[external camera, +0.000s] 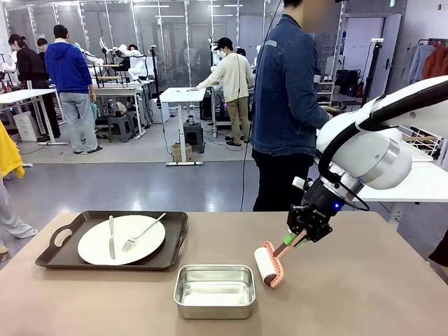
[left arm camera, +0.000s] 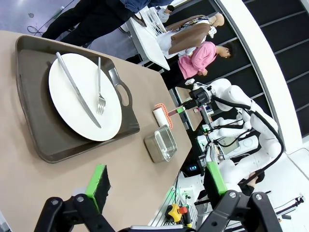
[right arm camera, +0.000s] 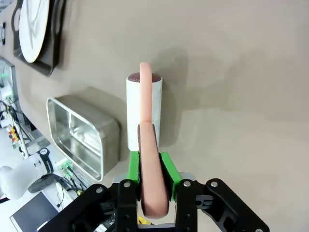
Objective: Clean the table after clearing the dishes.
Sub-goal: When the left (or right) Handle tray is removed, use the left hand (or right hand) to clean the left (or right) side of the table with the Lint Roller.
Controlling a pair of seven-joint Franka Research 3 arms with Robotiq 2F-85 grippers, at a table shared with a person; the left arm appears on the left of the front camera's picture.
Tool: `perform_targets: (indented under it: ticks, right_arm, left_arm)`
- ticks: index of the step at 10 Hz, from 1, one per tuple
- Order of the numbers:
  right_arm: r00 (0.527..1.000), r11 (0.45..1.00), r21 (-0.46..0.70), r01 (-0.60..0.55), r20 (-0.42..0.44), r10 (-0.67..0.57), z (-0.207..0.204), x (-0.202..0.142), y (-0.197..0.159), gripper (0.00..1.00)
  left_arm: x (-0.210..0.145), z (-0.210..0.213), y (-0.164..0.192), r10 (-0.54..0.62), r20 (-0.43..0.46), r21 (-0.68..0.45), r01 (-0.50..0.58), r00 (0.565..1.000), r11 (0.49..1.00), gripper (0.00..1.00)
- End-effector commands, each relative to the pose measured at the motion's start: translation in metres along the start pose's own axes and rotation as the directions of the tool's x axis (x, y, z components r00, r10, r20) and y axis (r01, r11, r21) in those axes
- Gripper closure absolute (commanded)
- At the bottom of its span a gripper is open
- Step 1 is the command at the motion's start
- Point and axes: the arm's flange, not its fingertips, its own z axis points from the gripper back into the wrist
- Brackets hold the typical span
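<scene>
Right wrist view cuts off tray [right arm camera: 52, 46] and plate [right arm camera: 33, 29] at its edge. Right gripper [external camera: 292, 240] clamps lint roller [external camera: 267, 266] by its pink handle. The white roll touches the table [external camera: 350, 297], just right of steel pan [external camera: 214, 309]. Left gripper [left arm camera: 155, 182] jaws wide, holding nothing. Table top plain matte beige. Tray with plate, knife [external camera: 110, 236] and fork [external camera: 143, 232] sits left of pan.

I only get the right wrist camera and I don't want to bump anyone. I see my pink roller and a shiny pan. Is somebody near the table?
Observer: Yes. A person in a denim jacket stands at the far edge of the table, beyond the right gripper and its lint roller.
Operator: What's my other hand doing?
Observer: The left gripper is open and empty, facing the tray.
Operator: Is the plate bare?
Observer: No. A knife and a fork lie on the white plate.
</scene>
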Motion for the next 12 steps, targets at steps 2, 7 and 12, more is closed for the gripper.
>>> perform_targets:
  ticks: [2, 7, 12]
  right_arm:
    - [0.995, 0.999, -0.040, 0.008, 0.095, -0.004, -0.003, -0.010, -0.030, 0.78]
    - [0.985, 0.998, -0.045, 0.053, 0.166, -0.045, 0.040, -0.040, -0.102, 0.78]
    - [0.978, 0.996, -0.060, 0.060, 0.205, -0.046, 0.086, -0.067, -0.178, 0.78]
  left_arm:
    - [-0.002, 0.003, -0.002, -0.011, -0.008, -0.001, 0.011, 1.000, 1.000, 0.00]
    - [-0.002, 0.003, -0.002, -0.011, -0.008, -0.001, 0.011, 1.000, 1.000, 0.00]
    - [-0.002, 0.003, -0.002, -0.011, -0.008, -0.001, 0.011, 1.000, 1.000, 0.00]
